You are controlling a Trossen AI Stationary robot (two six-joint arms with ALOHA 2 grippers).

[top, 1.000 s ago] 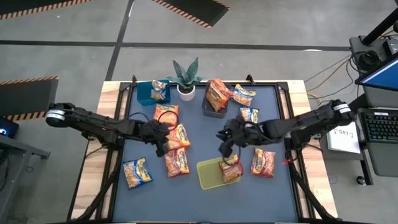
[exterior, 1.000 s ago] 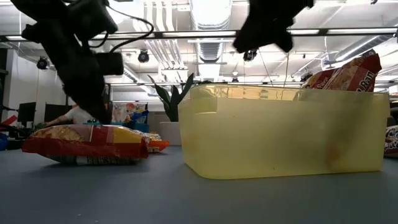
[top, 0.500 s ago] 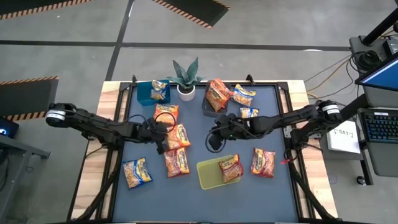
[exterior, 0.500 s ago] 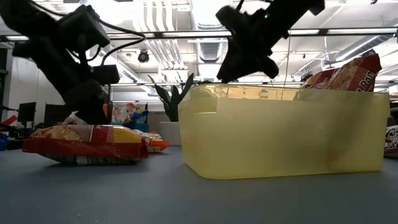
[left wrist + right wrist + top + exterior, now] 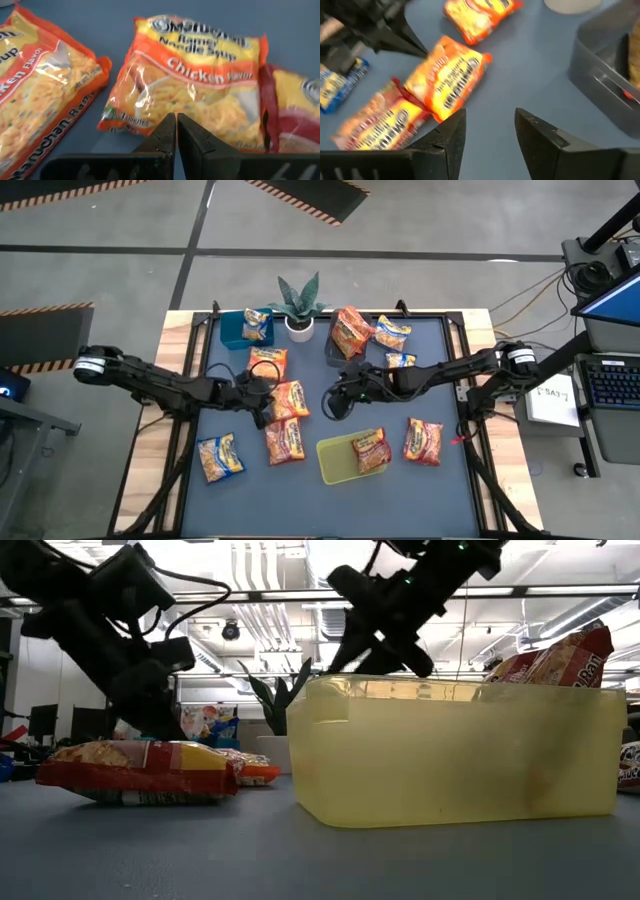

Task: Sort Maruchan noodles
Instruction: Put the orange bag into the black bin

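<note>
Beside my clenched, empty left gripper (image 5: pixel 266 408) lies the orange plastic chicken ramen packet (image 5: pixel 287 400), long axis running across the direction to my released right gripper (image 5: pixel 335 402), farther off.

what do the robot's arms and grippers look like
Both arms are slim, dark and jointed, with black cables running along them and a pale silver-white joint near each base. The left gripper and right gripper each have two flat, black, wedge-shaped fingers tapering to narrow tips.

Potted plant (image 5: pixel 298 304), blue bin (image 5: pixel 232 330), dark clear bin (image 5: pixel 336 352), yellow-green bin (image 5: pixel 334 461), dark blue table (image 5: pixel 320 490)
</note>
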